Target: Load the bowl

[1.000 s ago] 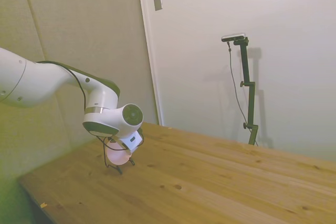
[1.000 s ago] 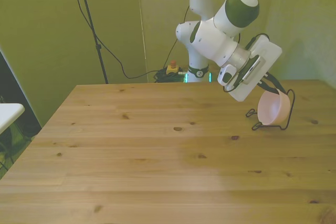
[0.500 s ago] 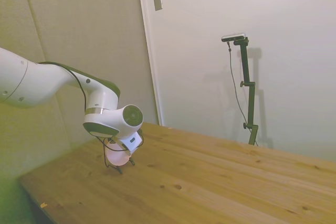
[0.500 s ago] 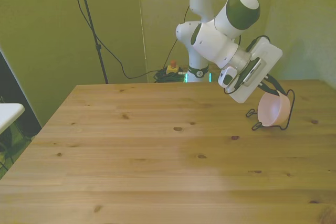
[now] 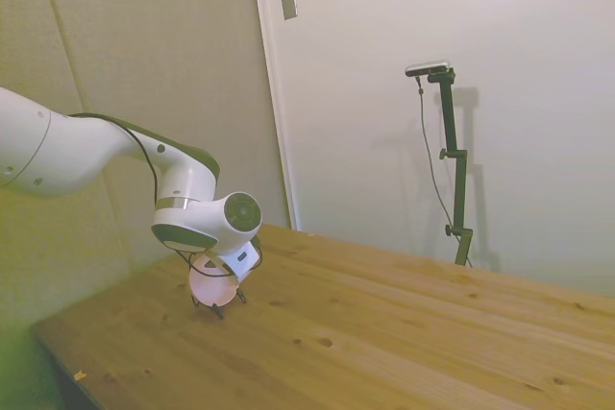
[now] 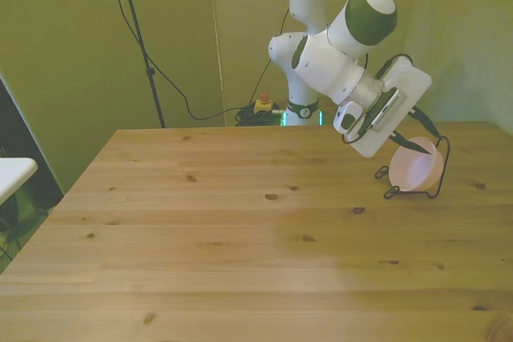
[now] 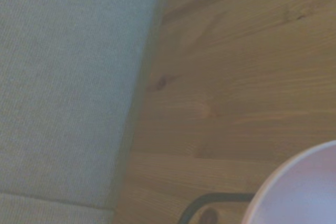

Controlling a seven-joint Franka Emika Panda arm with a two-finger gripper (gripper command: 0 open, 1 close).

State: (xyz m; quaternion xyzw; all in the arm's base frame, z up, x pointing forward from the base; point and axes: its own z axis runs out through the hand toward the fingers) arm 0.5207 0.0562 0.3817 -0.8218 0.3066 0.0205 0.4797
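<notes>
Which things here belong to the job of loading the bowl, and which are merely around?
Job: small round pale-pink plastic bowl; black wire rack it sits in; end effector beside it.
Around: wooden table; cables and grey wall behind.

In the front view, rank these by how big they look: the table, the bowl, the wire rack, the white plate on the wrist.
1. table
2. white wrist plate
3. wire rack and bowl: much alike, overlapping, so left unranked.
</notes>
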